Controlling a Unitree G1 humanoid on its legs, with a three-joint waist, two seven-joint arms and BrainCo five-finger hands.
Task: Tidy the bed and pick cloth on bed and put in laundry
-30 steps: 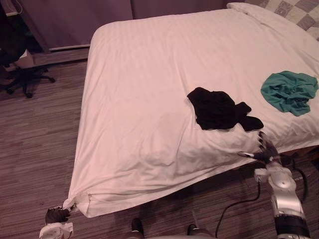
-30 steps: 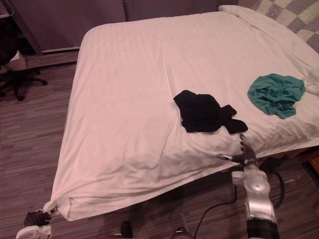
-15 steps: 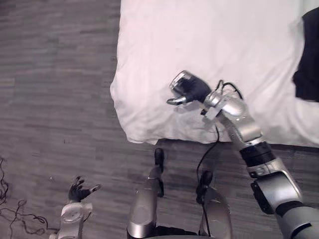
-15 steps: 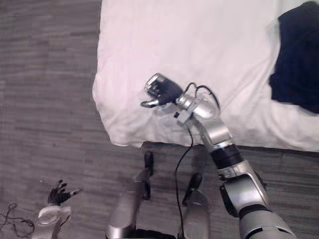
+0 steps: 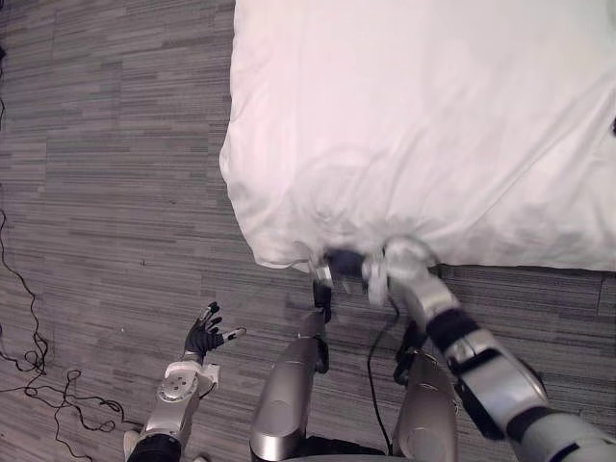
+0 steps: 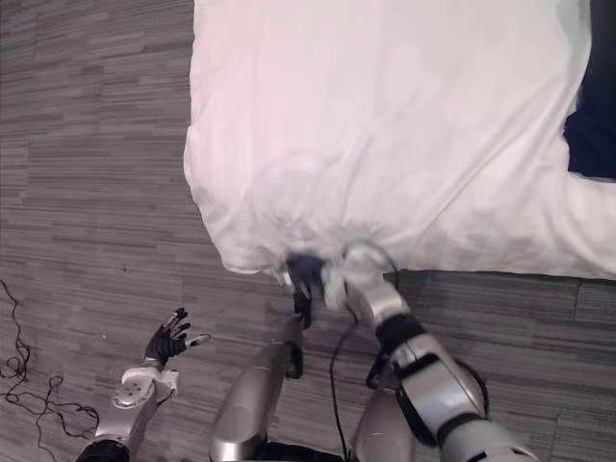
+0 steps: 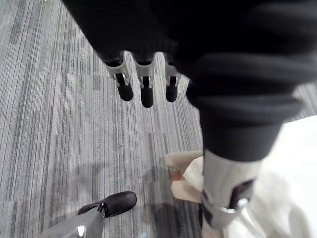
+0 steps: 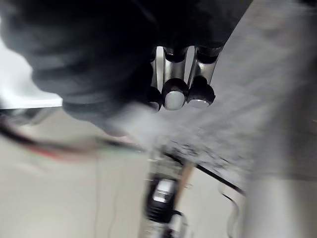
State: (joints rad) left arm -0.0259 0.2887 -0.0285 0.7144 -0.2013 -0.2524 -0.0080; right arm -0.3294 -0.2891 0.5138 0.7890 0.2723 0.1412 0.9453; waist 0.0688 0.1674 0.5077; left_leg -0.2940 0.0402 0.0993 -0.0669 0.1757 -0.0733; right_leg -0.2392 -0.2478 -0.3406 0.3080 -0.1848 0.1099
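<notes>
A white duvet (image 5: 404,115) covers the bed, and its near corner (image 5: 260,252) hangs over the floor. My right hand (image 5: 345,267) is low at the duvet's hanging front edge, just right of that corner, and it is blurred. Its dark-tipped fingers (image 8: 176,94) show in the right wrist view, but their grip is unclear. A black cloth (image 6: 589,115) lies on the bed at the far right edge of the right eye view. My left hand (image 5: 204,337) hovers over the floor left of the bed, fingers (image 7: 145,91) straight and spread, holding nothing.
Grey striped carpet (image 5: 115,192) runs along the left and front of the bed. The duvet's side edge (image 5: 231,135) drops straight down to it.
The camera has shifted. My right hand has dropped from on top of the duvet near the corner to its hanging front edge. My left hand sits a little higher and further right.
</notes>
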